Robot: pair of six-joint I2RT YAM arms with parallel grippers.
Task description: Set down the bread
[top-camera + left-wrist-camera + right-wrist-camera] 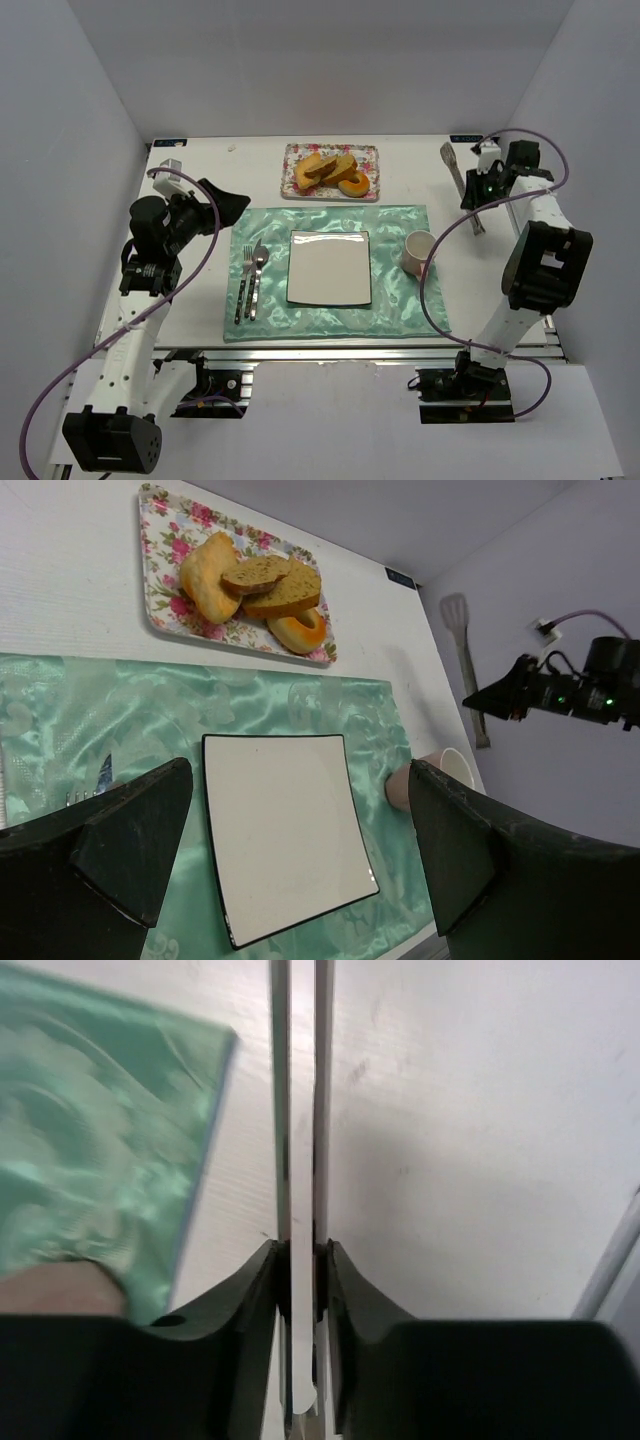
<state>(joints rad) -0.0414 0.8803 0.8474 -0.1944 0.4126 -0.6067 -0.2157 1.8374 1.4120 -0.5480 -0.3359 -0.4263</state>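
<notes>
The left fingers (135, 845) stand wide apart, holding nothing, raised over the white surface (190, 300) just off the left edge of the green placemat (400, 300); a band of surface runs between that edge and the left wall (60, 200). On the mat's left part a fork (243, 285) and a spoon (258, 280) lie side by side, just beside the left rim of the square white plate (329, 267) at the mat's middle. Beyond the mat's far edge, across a narrow strip of surface, sits the floral tray (291, 172), near the back wall (330, 70); the bread (325, 168), two slices overlapping a roll, lies on it, with an orange ring-shaped piece (353, 184) at the tray's near right corner. A cup (417, 250) stands by the mat's right edge, apart from the plate. Right of the mat, the right fingers (262, 1290) are clamped on the handle of a spatula (450, 157) raised above the surface, close to the right wall (590, 130).
</notes>
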